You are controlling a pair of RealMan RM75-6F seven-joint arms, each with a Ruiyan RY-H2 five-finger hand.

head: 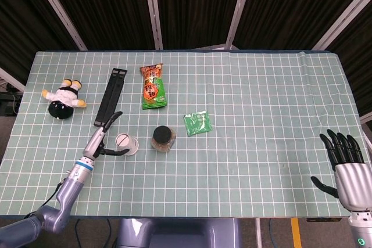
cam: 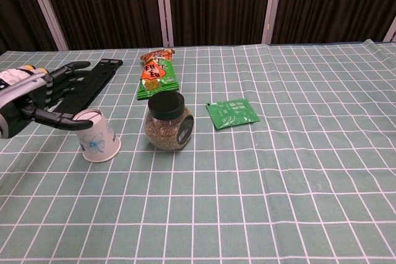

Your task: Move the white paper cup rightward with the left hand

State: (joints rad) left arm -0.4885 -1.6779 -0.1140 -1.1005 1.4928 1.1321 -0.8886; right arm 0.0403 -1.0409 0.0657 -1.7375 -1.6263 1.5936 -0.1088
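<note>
The white paper cup (head: 126, 143) (cam: 98, 135), printed with blue flowers, stands upside down on the green checked cloth, just left of a jar. My left hand (head: 105, 138) (cam: 41, 94) is beside it on the left with the fingers spread straight. Its thumb reaches toward the cup's top edge, and the other fingers stretch above and behind the cup without wrapping it. My right hand (head: 346, 163) hovers at the table's near right corner, fingers apart and empty; the chest view does not show it.
A black-lidded jar (head: 163, 137) (cam: 168, 122) stands right of the cup. Further right lies a green sachet (head: 197, 122) (cam: 232, 112). A snack packet (head: 153, 87) (cam: 158, 73), a black strap (head: 110, 96) and a plush doll (head: 64, 98) lie behind.
</note>
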